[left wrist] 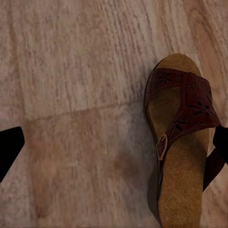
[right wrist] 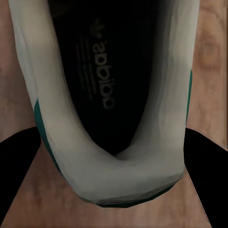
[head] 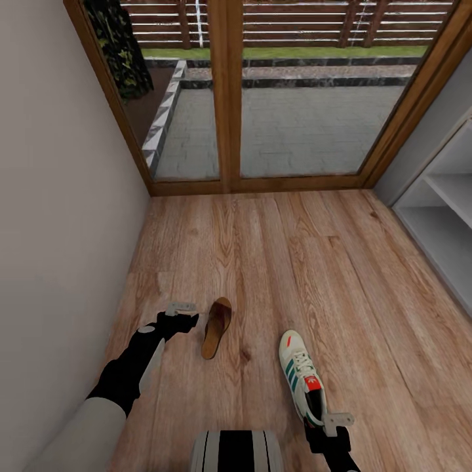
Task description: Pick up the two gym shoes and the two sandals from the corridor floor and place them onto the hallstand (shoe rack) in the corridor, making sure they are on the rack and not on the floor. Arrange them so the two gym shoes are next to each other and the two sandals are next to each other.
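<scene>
Right gripper point(right wrist: 114, 156): jaws spread wide, straddling the gym shoe's point(head: 300, 375) heel; grip not certain.
Left gripper point(left wrist: 114, 142): open, one finger at the sandal point(head: 217, 326).
Corridor floor point(head: 275, 262): carries both shoes, well apart.
Hallstand point(head: 446, 216): along the floor's right edge.

Brown sandal point(left wrist: 183, 137) on wood-plank floor point(left wrist: 80, 95)

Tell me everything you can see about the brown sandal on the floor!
The sandal is a flat slip-on with a tan, cork-looking sole and a dark reddish-brown strap that looks like leather. The strap has little flower-shaped cutouts and a small tan-edged loop at its side. It lies flat on the wood floor, sole down, beside the left hand. One finger of that hand overlaps its edge, but whether they touch is unclear.
</scene>
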{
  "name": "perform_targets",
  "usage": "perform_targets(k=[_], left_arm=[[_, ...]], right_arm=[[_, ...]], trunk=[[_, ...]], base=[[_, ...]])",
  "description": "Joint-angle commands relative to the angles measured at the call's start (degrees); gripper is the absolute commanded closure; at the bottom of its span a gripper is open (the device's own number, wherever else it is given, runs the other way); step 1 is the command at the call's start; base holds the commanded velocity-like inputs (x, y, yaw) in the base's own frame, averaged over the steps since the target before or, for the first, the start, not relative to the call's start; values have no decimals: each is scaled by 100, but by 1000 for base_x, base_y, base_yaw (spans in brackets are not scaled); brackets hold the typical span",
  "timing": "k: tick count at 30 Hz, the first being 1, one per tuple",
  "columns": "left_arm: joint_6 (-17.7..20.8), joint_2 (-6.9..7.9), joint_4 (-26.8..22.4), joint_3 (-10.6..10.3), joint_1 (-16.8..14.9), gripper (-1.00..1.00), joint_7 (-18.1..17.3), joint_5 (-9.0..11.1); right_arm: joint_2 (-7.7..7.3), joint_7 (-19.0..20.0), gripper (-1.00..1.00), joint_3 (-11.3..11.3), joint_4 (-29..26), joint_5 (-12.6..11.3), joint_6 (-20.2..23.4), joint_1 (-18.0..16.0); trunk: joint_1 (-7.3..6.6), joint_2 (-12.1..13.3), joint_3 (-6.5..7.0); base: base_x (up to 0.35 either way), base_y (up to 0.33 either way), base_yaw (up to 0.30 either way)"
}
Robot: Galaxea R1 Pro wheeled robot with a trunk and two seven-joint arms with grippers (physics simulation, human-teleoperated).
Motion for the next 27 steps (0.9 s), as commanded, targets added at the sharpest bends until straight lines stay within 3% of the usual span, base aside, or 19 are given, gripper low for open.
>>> perform_targets(k=[1,14,19,21,27], left_arm=[[30,0,-3,7,20,-100,-17,-5],[-531,67,57,49,600,-100,27,-35],[-623,165,59,60,897,-100,64,-28],[-807,246,91,69,1080,-100,75,-27],[-1336,279,360,96,1370,-100,106,-45]], right_arm=[[0,-36,100,1,5,47,-12,-1],[-10,-46,100,-7,-6,44,-18,3],[-11,-45,100,-7,-13,40,-21,1],[-16,-48,100,-13,-28,40,-18,1],[-27,-37,100,-15,-52,49,-21,0]], trunk=[[-3,0,20],[-37,18,308],[-50,24,418],[-55,27,463],[-70,35,631]], base=[[0,0,0],[0,0,0],[0,0,0],[0,0,0],[0,0,-24]])
